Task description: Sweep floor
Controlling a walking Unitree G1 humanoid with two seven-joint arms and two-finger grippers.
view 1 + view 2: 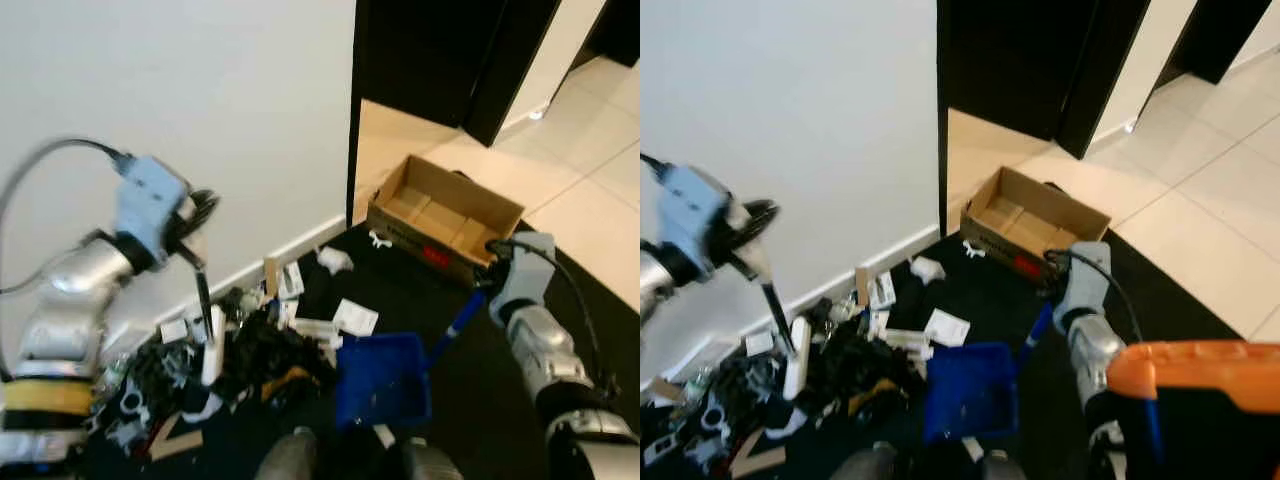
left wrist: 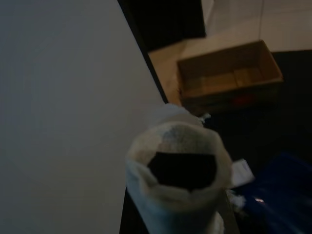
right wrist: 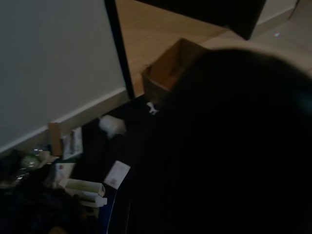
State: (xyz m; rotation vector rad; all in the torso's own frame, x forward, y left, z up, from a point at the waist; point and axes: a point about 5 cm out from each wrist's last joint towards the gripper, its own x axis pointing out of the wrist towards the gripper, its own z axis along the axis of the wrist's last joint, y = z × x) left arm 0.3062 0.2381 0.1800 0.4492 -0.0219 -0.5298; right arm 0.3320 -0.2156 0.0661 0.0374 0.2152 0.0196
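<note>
Dark floor (image 1: 420, 300) by the white wall held scattered litter (image 1: 250, 355). Left end effector (image 1: 190, 235) clamped the black-handled broom (image 1: 205, 310); right end effector (image 1: 497, 262) clamped the blue plastic dustpan (image 1: 385, 378). Short strokes toward the pan would work best.

the blue dustpan (image 1: 382, 378) sat on the dark mat with a heap of litter (image 1: 215, 360) pressed close against its wall side, blocking that way up to the white wall (image 1: 200, 120). beyond the dustpan, bare mat lay open up to the cardboard box (image 1: 445, 215). past the box, pale tiles (image 1: 590, 180) lay free.
</note>
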